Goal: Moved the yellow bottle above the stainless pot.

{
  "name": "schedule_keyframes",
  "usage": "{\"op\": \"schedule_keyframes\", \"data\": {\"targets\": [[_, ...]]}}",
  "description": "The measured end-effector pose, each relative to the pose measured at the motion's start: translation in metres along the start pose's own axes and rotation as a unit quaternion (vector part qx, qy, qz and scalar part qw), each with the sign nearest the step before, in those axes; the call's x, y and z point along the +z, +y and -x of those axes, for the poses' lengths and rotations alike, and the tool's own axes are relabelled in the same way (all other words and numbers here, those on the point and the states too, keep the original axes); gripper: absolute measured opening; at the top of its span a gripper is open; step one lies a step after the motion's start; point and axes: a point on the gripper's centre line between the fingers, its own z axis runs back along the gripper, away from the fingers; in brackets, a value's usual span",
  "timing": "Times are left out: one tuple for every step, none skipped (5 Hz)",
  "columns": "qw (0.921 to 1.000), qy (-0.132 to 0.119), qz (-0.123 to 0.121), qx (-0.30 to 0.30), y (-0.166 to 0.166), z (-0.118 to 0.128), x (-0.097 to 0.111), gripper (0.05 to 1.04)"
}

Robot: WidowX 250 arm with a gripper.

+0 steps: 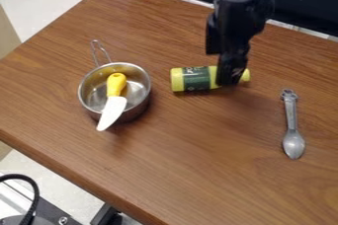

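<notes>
Yellow bottle (177, 79), one, dark green label (196, 78): lay on its side on the wooden table (198, 160), narrow end toward three o'clock, as I saw it. Stainless pot (135, 113), one, round, open-topped: stood upright at the bottle's nine o'clock, apart, wire handle (96, 41) toward eleven.

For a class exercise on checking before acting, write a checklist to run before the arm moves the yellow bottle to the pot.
1. Yellow bottle lying on its side, apart from the stainless pot: ok.
2. Gripper at the bottle's narrower end: ok.
3. Grip on the bottle secure: cannot tell.
4. Pot free of other things: not ok; a yellow-handled knife leans in it, blade over the rim.
5. Spoon out of the way between bottle and pot: ok.
</notes>
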Motion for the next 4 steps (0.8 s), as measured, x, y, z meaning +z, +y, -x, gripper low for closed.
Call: {"op": "schedule_keyframes", "data": {"targets": [[0.9973, -0.03, 0.012, -0.066, 0.011, 0.007, -0.003, 0.998], [0.9957, -0.025, 0.024, -0.086, 0.016, 0.013, -0.017, 0.998], [0.9938, -0.036, 0.024, -0.103, 0.023, 0.012, -0.018, 0.998], [0.9927, -0.032, 0.041, -0.109, 0.022, 0.013, -0.03, 0.998]]}}
